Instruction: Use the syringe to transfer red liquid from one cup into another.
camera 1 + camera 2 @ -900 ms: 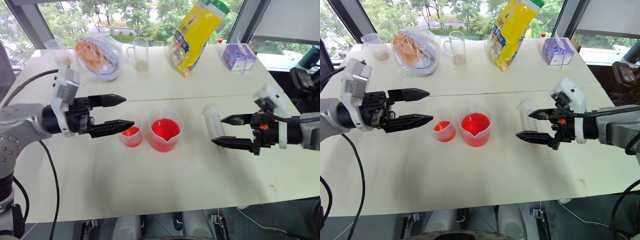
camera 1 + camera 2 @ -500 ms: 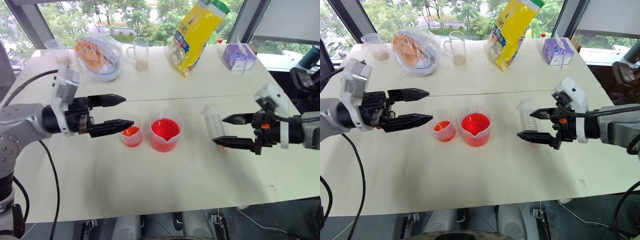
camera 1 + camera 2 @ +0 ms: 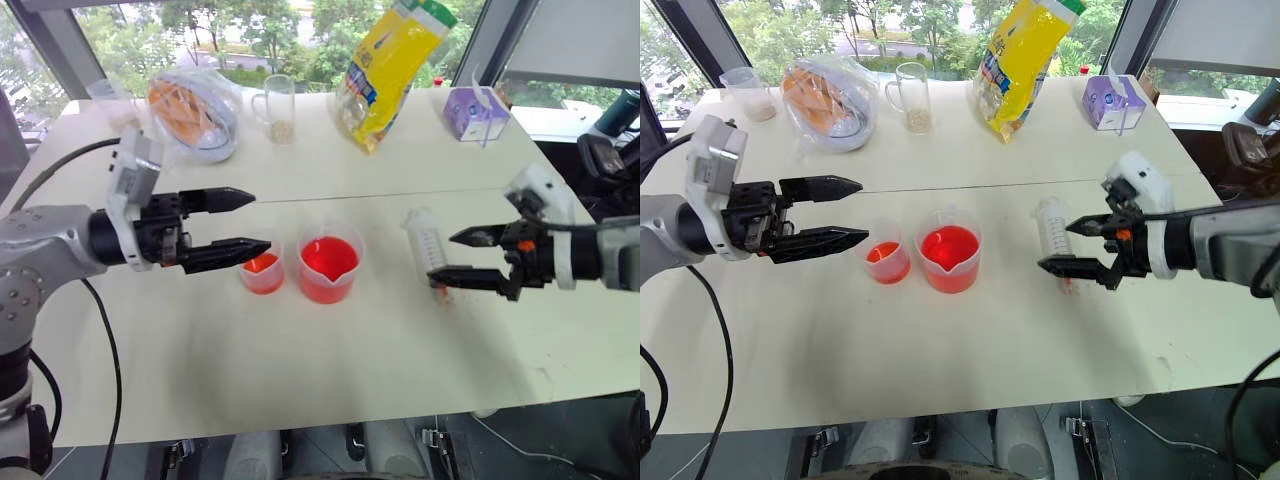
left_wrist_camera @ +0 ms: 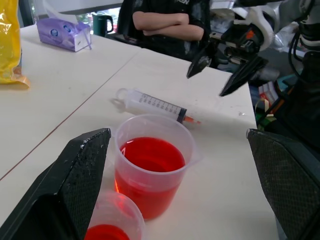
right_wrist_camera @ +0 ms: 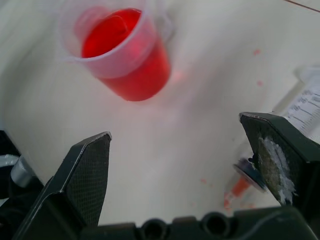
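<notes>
On the table: we see the syringe (image 3: pixel 428 243) lying flat, right of the beaker (image 3: pixel 329 266) and small cup (image 3: pixel 262 272).
Left gripper (image 3: pixel 258 221): wide, empty.
Right gripper (image 3: pixel 441 256): wide, above syringe tip.

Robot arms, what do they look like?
Both arms are silvery grey with white blocks at the wrists. Each hand, left hand and right hand, has two pointy black fingers. A black cable runs along the left arm, and the right wrist has small orange bits.
</notes>
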`<state>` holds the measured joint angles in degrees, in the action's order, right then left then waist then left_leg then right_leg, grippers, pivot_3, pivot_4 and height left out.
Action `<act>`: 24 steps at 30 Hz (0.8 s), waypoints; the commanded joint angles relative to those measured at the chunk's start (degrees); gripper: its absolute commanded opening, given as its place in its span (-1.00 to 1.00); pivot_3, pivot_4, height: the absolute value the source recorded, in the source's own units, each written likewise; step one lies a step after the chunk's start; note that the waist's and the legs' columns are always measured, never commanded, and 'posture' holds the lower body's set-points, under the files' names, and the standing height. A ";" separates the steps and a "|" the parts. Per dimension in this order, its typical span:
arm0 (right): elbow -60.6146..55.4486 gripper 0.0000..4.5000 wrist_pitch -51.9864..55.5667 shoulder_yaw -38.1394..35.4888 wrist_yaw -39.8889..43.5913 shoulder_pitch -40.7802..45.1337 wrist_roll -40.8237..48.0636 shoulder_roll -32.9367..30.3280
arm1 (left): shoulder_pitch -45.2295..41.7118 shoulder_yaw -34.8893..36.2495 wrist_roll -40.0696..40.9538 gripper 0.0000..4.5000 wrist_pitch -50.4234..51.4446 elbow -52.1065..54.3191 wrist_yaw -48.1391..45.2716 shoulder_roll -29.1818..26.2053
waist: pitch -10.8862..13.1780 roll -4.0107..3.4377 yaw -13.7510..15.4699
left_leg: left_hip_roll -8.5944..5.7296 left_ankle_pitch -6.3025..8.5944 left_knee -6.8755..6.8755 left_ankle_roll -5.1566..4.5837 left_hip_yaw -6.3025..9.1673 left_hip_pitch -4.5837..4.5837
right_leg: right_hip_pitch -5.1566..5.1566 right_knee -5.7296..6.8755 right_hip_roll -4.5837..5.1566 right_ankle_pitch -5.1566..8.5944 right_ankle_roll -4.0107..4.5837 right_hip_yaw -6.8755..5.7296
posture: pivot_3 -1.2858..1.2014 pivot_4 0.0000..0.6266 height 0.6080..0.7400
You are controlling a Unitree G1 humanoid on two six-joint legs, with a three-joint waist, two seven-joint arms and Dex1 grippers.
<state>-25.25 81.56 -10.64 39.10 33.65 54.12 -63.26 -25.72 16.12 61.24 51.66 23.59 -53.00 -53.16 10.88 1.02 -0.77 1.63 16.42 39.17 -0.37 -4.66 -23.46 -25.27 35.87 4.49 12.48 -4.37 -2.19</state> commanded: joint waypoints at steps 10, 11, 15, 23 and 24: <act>28.34 0.99 10.94 16.52 -18.51 22.88 -4.02 10.16 | -3.42 -4.91 -4.58 1.00 -5.49 -1.89 -3.34 3.94 | -0.02 0.03 0.13 | -0.03 0.00 0.01 -0.01 -0.03 -0.03 | -0.03 0.04 0.00 0.00 0.01 0.04 | 0.03 -0.52 1.00; 30.57 0.99 10.94 18.01 -19.51 24.21 -4.19 11.18 | -3.38 -5.04 -4.89 1.00 -5.80 -1.90 -3.44 4.26 | -0.02 0.03 0.08 | -0.04 0.00 0.01 -0.01 -0.02 -0.04 | -0.03 0.05 0.00 -0.01 -0.01 0.04 | 0.03 -0.52 1.00; 37.59 0.99 10.94 22.13 -22.30 28.44 -5.00 14.50 | -2.83 -5.14 -5.67 1.00 -6.75 -1.63 -3.82 4.99 | -0.02 0.03 0.03 | -0.05 0.02 0.00 -0.04 -0.04 -0.06 | -0.07 0.06 0.00 -0.10 -0.17 0.07 | 0.03 -0.52 1.00; 46.13 0.99 10.18 26.54 -21.10 31.43 -14.58 20.63 | -1.51 -4.71 -5.85 1.00 -7.60 -0.26 -2.72 6.38 | -0.02 0.03 0.03 | -0.04 0.02 -0.01 -0.05 -0.02 -0.06 | -0.06 0.07 -0.01 -0.11 -0.19 0.06 | 0.03 -0.52 1.00; 46.80 0.99 9.60 27.42 -20.34 31.33 -15.79 21.16 | -1.23 -4.61 -5.90 1.00 -7.71 -0.01 -2.48 6.53 | -0.02 0.03 0.04 | -0.04 0.02 -0.01 -0.05 -0.03 -0.07 | -0.06 0.08 -0.01 -0.11 -0.19 0.06 | 0.03 -0.52 1.00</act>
<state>20.94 92.02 16.07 17.42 63.74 40.82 -42.26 -27.08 10.15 55.52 45.47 21.48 -55.90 -46.77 10.87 1.05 -0.73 1.58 16.44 39.16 -0.42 -4.69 -23.53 -25.34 35.95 4.48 12.37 -4.56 -2.13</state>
